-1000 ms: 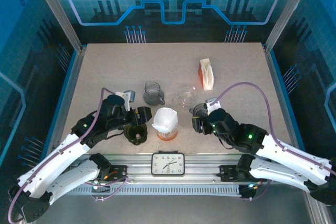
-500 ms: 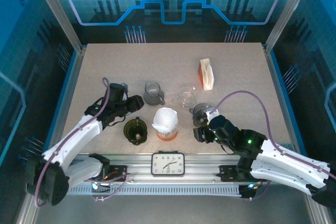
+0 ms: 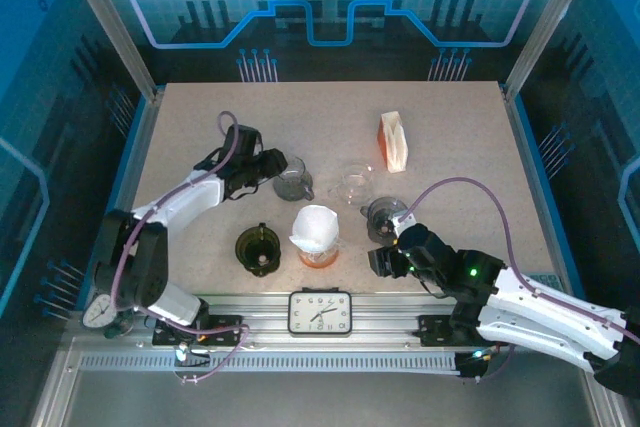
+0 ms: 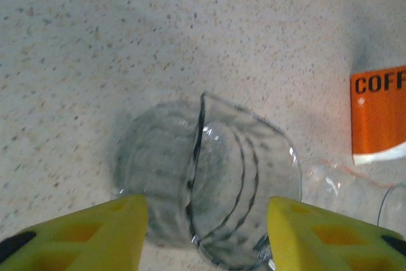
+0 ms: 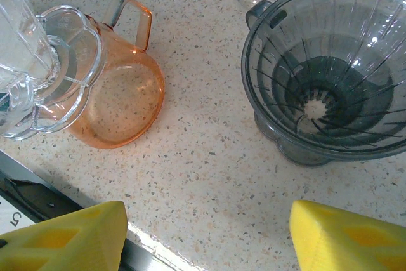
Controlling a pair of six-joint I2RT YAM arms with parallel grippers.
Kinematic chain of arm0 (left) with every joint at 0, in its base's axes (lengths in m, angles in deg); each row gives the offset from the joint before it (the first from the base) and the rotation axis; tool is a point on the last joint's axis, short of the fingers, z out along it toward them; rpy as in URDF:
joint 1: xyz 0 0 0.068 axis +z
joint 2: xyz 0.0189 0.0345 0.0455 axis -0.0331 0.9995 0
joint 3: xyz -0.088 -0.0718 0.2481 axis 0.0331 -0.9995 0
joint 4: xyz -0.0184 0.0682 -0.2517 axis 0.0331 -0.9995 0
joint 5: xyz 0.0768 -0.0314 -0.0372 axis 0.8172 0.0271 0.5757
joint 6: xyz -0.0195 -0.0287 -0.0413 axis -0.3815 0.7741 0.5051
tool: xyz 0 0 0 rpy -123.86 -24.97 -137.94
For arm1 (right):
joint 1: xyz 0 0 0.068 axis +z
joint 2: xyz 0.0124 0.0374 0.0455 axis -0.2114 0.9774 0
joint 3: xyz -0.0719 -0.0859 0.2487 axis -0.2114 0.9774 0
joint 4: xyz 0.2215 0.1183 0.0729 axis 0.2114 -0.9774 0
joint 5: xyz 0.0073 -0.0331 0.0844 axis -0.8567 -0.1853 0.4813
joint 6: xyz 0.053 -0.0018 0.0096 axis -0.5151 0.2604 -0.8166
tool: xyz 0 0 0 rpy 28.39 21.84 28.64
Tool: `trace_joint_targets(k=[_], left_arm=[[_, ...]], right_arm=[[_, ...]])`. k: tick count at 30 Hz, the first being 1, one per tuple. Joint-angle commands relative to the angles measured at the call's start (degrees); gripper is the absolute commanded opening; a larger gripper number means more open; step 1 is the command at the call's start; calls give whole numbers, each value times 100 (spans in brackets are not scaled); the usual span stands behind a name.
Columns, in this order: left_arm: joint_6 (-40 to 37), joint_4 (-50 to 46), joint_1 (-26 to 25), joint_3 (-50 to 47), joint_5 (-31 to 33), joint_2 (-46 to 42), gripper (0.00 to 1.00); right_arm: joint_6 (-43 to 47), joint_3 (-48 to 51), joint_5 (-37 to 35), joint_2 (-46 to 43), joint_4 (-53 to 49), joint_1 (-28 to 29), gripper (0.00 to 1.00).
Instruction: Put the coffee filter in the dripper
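On speckled tabletop (image 5: pixel 209 176), ribbed smoky conical dripper (image 5: pixel 330 68), translucent orange cup (image 5: pixel 117 103)

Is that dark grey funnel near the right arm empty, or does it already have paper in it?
Empty: the right wrist view looks straight into the grey dripper, showing bare ribs and its drain holes, no paper.

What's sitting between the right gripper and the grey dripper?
Nothing: the right wrist view shows bare speckled tabletop from the right gripper to the grey dripper.
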Motion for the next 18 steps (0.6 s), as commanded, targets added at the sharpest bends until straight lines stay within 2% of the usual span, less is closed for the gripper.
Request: trace_joint_targets(k=[1,3,9,18], left_arm=[[-175,-269,33,413,195,357,45],[-252,-515,26,582,279,489,40],[-505,-923,-1,843,411,770,37],[-554,-1174,-152,985,596,963,24]], right_arm=[[-101,53,-2,-101,86,-42,69],[-112,74,-6,-141,86,-43,69],[-114,146,-53,-216,52,-40,69],[-108,218,-93,-326,12,-37,69]])
